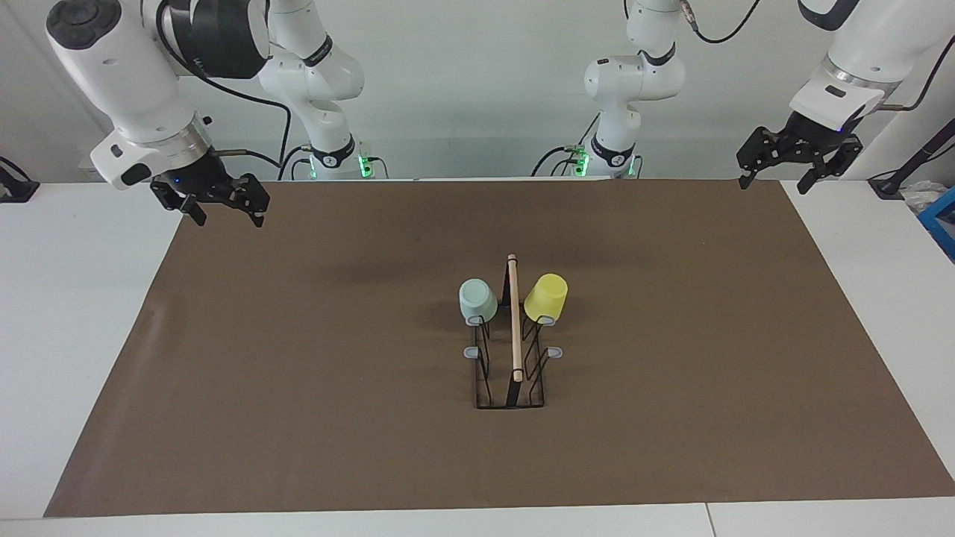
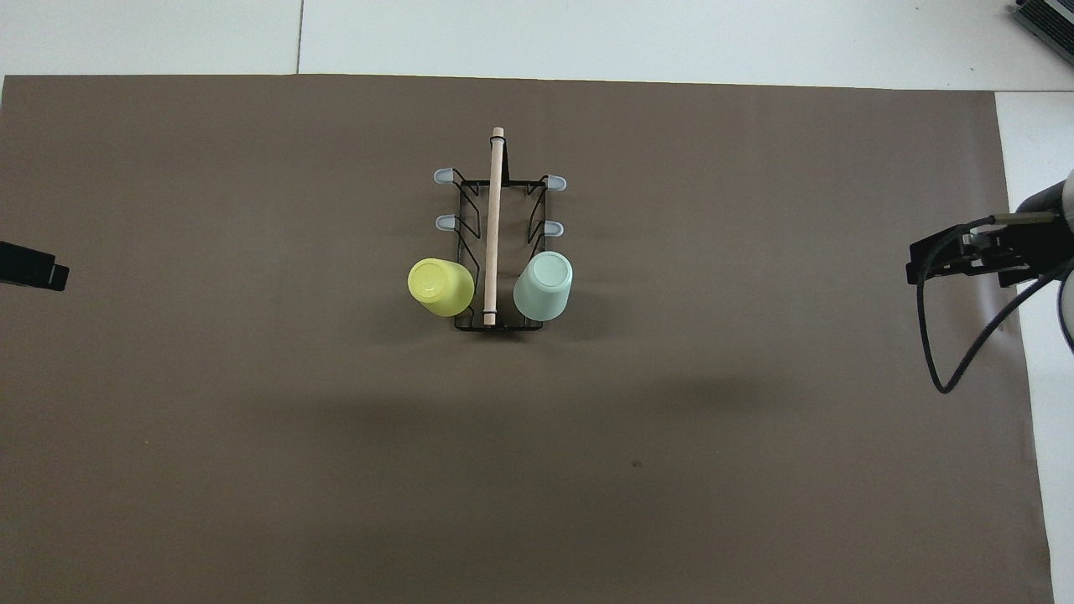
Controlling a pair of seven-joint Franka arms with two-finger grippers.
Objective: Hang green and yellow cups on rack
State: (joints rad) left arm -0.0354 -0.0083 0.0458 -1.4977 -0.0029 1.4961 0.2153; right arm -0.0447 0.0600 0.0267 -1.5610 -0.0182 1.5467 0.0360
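A plain white wall [image 1: 477, 89] rises at the robots' end of a white table [image 1: 74, 313]. A large brown paper mat [image 1: 336, 373] covers most of the tabletop under soft, even light, with faint shadows.

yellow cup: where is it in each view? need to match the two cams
Facing view: yellow cup upturned on a rack peg nearest the robots, toward the left arm's end, just right of centre.
Overhead view: same cup, left of centre.
Shared landmark: wooden rod, with the green cup across it.
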